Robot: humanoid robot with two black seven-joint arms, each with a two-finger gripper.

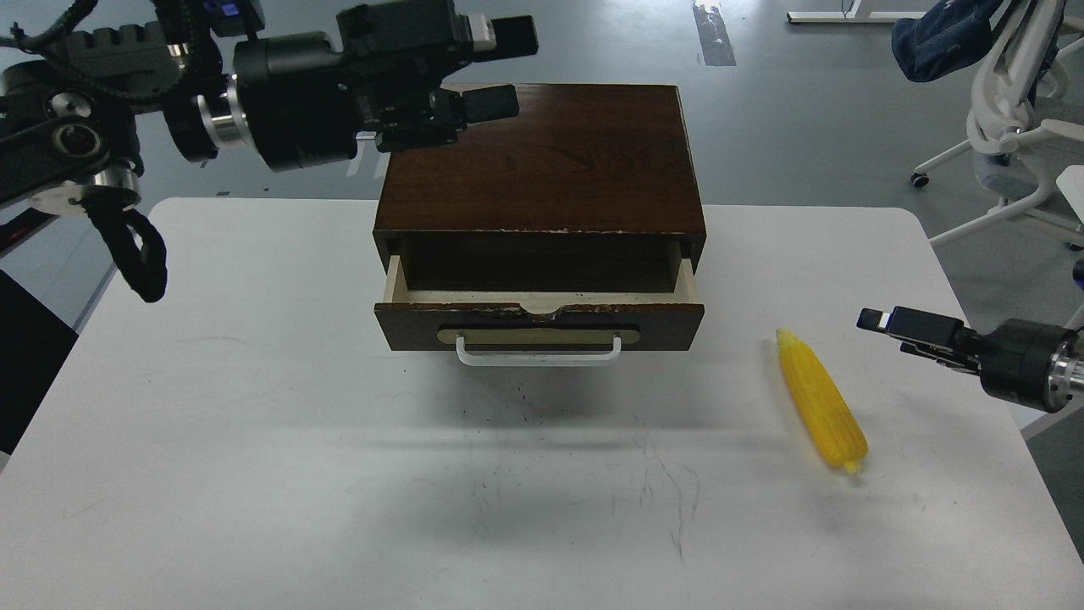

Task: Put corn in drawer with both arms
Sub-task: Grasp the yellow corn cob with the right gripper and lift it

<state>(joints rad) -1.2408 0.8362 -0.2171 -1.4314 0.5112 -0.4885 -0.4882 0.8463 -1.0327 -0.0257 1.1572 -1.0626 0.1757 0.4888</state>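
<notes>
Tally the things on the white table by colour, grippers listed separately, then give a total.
Yellow: 1, the corn
Dark brown: 1, the drawer, pulled open from its cabinet
Black grippers: 2, left gripper and right gripper, both above the table
Total: 4

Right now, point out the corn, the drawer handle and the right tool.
corn (821,400), head view, middle of the cob.
drawer handle (539,358), head view, middle of the white bar.
right tool (876,319), head view, fingertip end.

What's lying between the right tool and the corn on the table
Nothing: in the head view, only bare white table separates the right tool from the corn.
</notes>
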